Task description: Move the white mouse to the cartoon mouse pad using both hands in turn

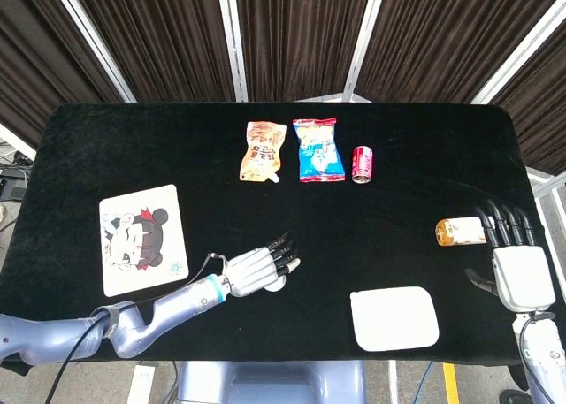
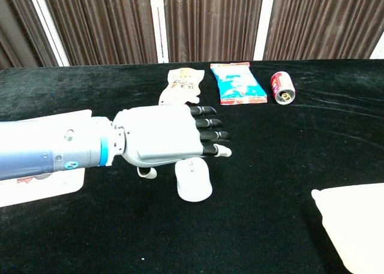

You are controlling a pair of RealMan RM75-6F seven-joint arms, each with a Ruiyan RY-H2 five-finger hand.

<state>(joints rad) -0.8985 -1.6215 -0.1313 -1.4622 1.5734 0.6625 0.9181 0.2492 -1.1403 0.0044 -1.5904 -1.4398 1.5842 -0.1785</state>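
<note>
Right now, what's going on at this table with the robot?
The left robot hand is stretched out flat over the white mouse, fingers extended, not gripping it. The mouse sits on the black table, well to the right of the cartoon mouse pad, so the move is not yet done. The right robot hand waits open near the table's right edge beside a small orange item. Snack packets and a red can lie at the back.

Table cover [image 1: 133,148] of black matt velvety cloth, left hand [image 2: 168,136] in smooth pale grey plastic with black fingertips, white mouse [image 2: 193,181] beneath it smooth satin plastic, far snack packets [image 2: 239,83] glossy printed foil, red can [image 2: 282,87] shiny metal.
</note>
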